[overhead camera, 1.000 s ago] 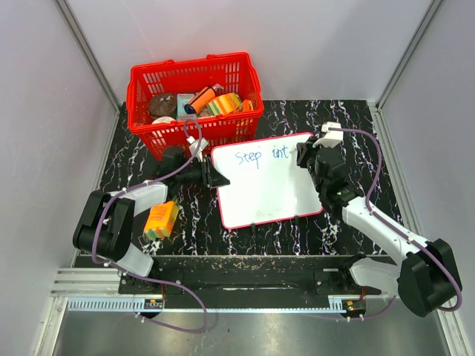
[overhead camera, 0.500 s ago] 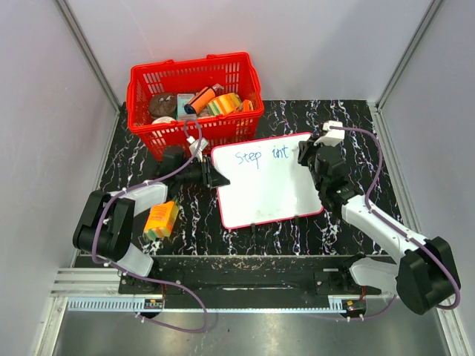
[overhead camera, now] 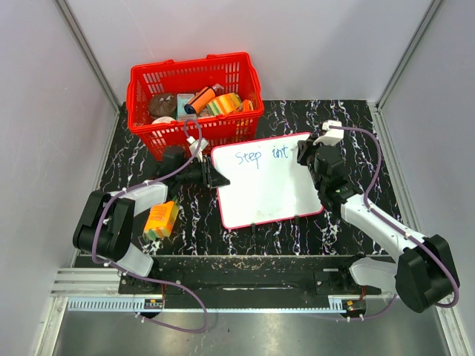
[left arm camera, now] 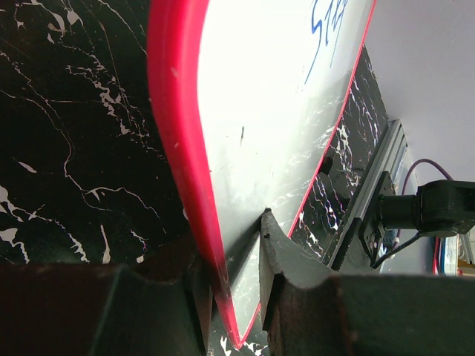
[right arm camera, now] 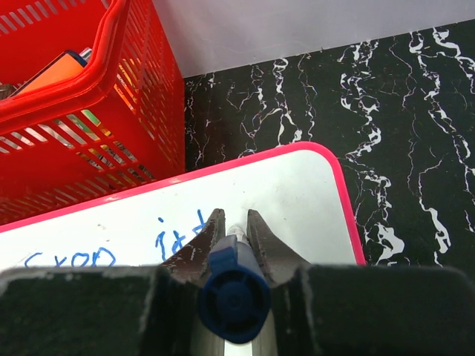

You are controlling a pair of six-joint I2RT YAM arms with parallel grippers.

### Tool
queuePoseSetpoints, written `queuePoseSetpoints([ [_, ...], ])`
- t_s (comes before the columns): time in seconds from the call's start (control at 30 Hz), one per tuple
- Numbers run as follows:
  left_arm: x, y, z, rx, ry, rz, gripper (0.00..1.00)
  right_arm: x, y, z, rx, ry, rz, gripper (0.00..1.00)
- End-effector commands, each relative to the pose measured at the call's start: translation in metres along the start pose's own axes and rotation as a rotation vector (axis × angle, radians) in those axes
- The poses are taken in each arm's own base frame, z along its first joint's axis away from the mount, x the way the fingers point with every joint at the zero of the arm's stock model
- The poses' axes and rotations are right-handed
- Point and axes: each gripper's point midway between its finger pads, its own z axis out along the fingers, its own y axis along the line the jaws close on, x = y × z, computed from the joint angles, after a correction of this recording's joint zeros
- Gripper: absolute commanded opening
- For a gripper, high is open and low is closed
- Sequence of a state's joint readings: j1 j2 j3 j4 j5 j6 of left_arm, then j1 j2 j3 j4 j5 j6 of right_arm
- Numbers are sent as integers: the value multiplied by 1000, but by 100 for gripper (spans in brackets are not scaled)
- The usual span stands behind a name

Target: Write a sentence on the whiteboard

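Whiteboard [overhead camera: 267, 185]: mid-table, long axis left to right.
Left gripper [overhead camera: 213, 176]: clamped on its left rim.
Right gripper [overhead camera: 305, 158]: clamped on marker [right arm camera: 234, 297], tip just right of the writing [right arm camera: 180, 237].

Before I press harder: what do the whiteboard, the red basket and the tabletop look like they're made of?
Whiteboard: smooth, glossy white face, likely a coated board; it glares in the left wrist view. Its red frame looks like plastic.
Basket: moulded red plastic with lattice walls.
Tabletop: black with white veins, a marble look; it could equally be a printed laminate.
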State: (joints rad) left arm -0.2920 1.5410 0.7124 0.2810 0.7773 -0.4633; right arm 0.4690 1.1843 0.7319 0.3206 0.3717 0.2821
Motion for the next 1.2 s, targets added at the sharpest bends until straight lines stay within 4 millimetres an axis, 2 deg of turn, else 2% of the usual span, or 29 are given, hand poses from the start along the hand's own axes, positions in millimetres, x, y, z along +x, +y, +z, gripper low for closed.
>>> queuePoseSetpoints([
  [0.0, 24, 46, 7, -201, 53, 102, 0, -15, 9, 1, -37, -32, 25, 0],
  [0.63, 24, 46, 7, -203, 54, 103, 0, 6, 0, -13, -39, 22, 14, 0],
  [1.0, 24, 46, 7, -202, 55, 103, 0, -3, -15, -10, 52, -12, 10, 0],
  [1.17, 24, 46, 7, -202, 54, 105, 0, -11, -13, -8, 56, -38, 17, 0],
])
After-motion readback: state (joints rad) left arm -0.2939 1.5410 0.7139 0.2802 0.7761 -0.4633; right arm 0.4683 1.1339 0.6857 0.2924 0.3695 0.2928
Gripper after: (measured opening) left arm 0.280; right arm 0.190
